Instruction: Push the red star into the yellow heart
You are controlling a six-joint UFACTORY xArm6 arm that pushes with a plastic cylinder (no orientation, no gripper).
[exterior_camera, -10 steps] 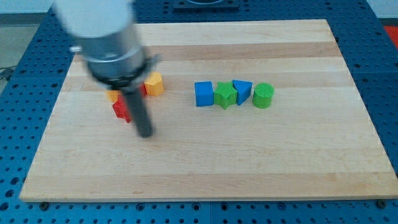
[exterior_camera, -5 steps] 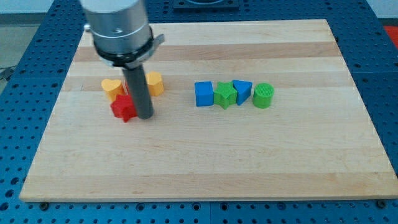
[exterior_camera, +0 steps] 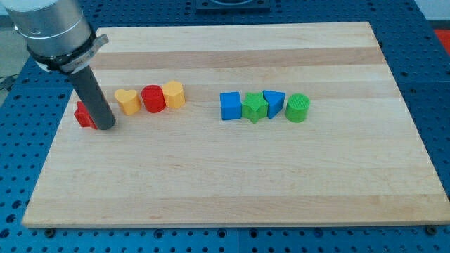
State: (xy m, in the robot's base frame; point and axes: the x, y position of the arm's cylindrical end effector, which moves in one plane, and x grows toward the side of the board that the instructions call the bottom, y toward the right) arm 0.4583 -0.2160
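Observation:
The red star (exterior_camera: 84, 115) lies near the board's left edge, partly hidden by my rod. My tip (exterior_camera: 105, 127) touches its right side. The yellow heart (exterior_camera: 127, 101) sits to the right of the star and slightly higher, a small gap away from it. The heart is first in a row with a red cylinder (exterior_camera: 153, 98) and a yellow block (exterior_camera: 174, 94).
A second row sits right of centre: blue cube (exterior_camera: 230, 106), green star (exterior_camera: 254, 107), blue triangular block (exterior_camera: 273, 103), green cylinder (exterior_camera: 297, 108). The wooden board (exterior_camera: 232, 183) lies on a blue perforated table.
My tip has swept left and pushed the red star leftward, away from the yellow heart. The red cylinder, hidden before by the arm, now shows.

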